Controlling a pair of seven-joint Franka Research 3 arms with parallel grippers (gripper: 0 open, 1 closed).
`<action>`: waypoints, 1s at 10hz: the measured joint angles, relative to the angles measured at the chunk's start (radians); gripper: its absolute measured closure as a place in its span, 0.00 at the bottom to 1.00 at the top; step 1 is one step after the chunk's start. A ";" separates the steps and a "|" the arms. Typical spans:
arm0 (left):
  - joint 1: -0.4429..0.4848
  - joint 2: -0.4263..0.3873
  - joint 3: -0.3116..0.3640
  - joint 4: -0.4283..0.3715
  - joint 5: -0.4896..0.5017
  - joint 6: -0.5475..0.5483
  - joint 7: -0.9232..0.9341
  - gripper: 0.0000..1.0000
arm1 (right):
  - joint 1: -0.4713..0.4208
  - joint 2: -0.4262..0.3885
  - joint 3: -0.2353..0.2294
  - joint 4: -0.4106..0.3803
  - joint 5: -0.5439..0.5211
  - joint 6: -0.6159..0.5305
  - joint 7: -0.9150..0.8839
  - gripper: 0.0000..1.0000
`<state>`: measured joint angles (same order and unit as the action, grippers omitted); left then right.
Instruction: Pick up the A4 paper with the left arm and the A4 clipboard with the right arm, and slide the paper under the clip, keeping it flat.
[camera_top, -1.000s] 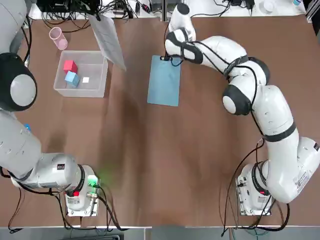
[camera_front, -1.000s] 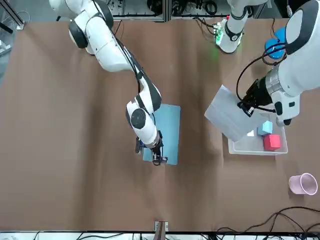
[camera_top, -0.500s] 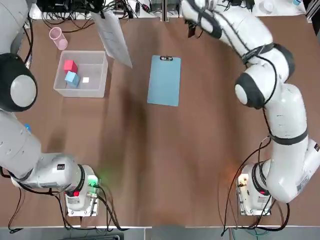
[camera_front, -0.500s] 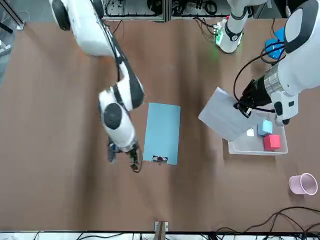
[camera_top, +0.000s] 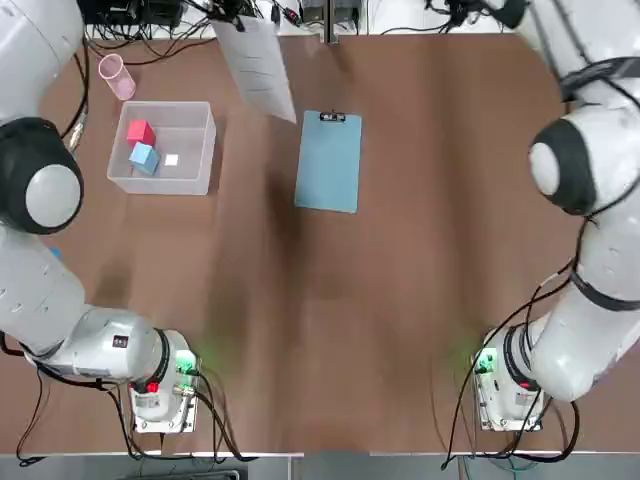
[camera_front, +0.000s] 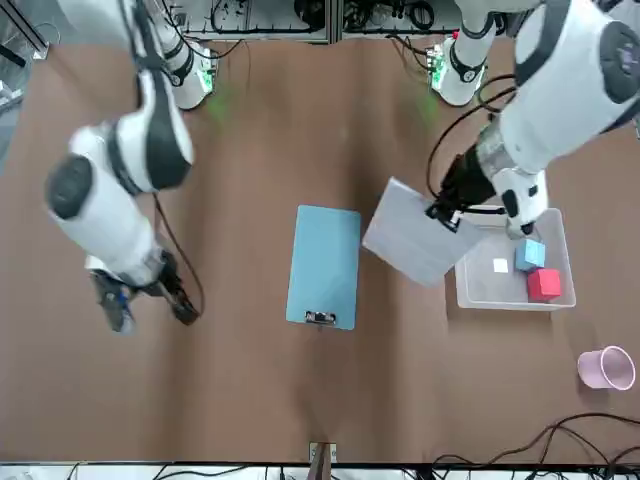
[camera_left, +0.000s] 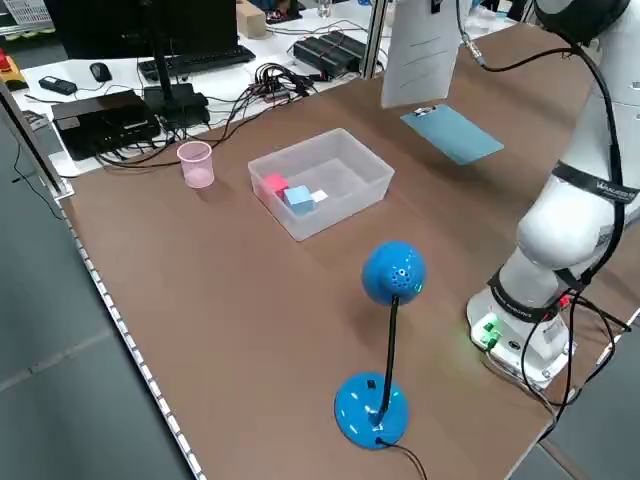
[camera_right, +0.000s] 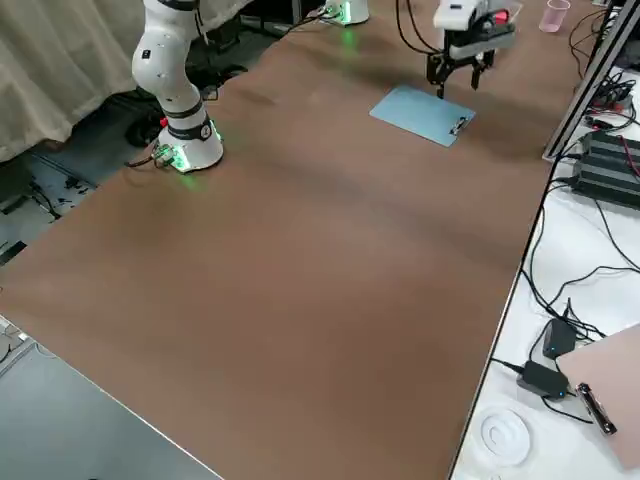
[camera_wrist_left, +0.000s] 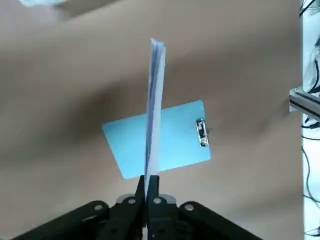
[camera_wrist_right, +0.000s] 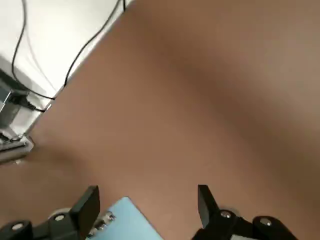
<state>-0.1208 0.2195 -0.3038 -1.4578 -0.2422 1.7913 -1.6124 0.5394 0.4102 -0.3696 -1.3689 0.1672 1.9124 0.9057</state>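
Two arms over a brown table (camera_top: 400, 300). Left gripper (camera_front: 447, 212) is raised above the table, fingers pinched tight on one edge of the A4 paper (camera_front: 412, 233). In the left wrist view the sheet (camera_wrist_left: 154, 105) runs edge-on straight out from the closed fingertips, so it hangs free in the air, tilted, not resting on anything. From overhead the paper (camera_top: 258, 62) sits between the clear bin (camera_top: 163, 148) and the A4 clipboard (camera_top: 329, 162), toward the far edge of the table.

Right gripper (camera_front: 140, 300) hangs well apart from the clipboard (camera_front: 324, 264), out over bare table on the robot's right side; its fingers (camera_wrist_right: 206, 200) stand spread wide with nothing between them. The right wrist view catches only a corner of the blue board (camera_wrist_right: 125, 223).

Clipboard lies flat near the middle of the table, the clip (camera_front: 320, 318) at the short edge farthest from the robot — nothing under the clip.

Surface and room: the bin holds a red cube (camera_top: 140, 132), a blue cube (camera_top: 144, 157) and a small white scrap (camera_top: 171, 160). A pink cup (camera_top: 116, 76) stands beyond the bin. A blue desk lamp (camera_left: 385, 340) stands at the robot's left table edge. Cables, a keyboard (camera_left: 200, 62) and black electronics lie on the white bench past the table.
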 joint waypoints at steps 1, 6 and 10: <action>-0.027 0.000 -0.004 -0.021 0.000 0.037 -0.062 0.99 | -0.005 -0.069 -0.003 -0.050 -0.037 -0.014 -0.132 0.12; -0.129 -0.040 -0.048 -0.194 0.000 0.173 -0.265 0.99 | -0.072 -0.261 -0.020 -0.110 -0.130 -0.235 -0.632 0.00; -0.134 -0.116 -0.140 -0.379 0.000 0.402 -0.381 0.99 | -0.134 -0.293 -0.021 -0.128 -0.145 -0.290 -0.790 0.00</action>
<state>-0.2546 0.1040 -0.4435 -1.8372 -0.2422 2.1931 -1.9937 0.4059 0.1173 -0.3907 -1.4967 0.0223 1.6227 0.1154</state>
